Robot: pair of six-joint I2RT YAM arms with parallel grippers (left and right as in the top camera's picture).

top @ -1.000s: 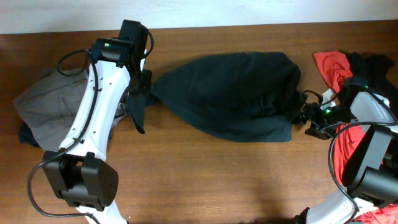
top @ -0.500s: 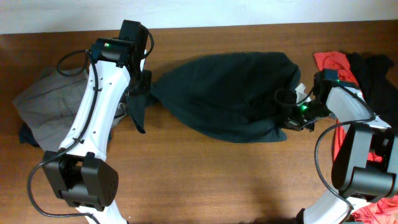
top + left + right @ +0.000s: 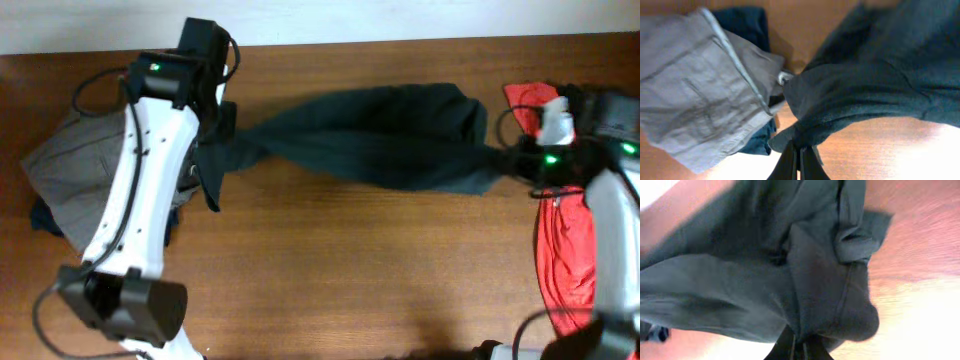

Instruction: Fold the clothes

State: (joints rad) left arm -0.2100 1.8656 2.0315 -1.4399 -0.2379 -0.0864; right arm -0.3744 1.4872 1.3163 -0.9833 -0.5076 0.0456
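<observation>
Stretched out now: the dark T-shirt, spread wide and loose 1 second ago, is a long band along the far half of the worktop. Its left end is pinched tight by the left gripper beside the grey trousers at the left edge; the right gripper clamps the other end by the red top, right edge.

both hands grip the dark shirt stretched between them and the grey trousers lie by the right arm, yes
No: the overhead view shows the grey trousers by the left arm. The left hand and right hand do grip the dark shirt.
</observation>
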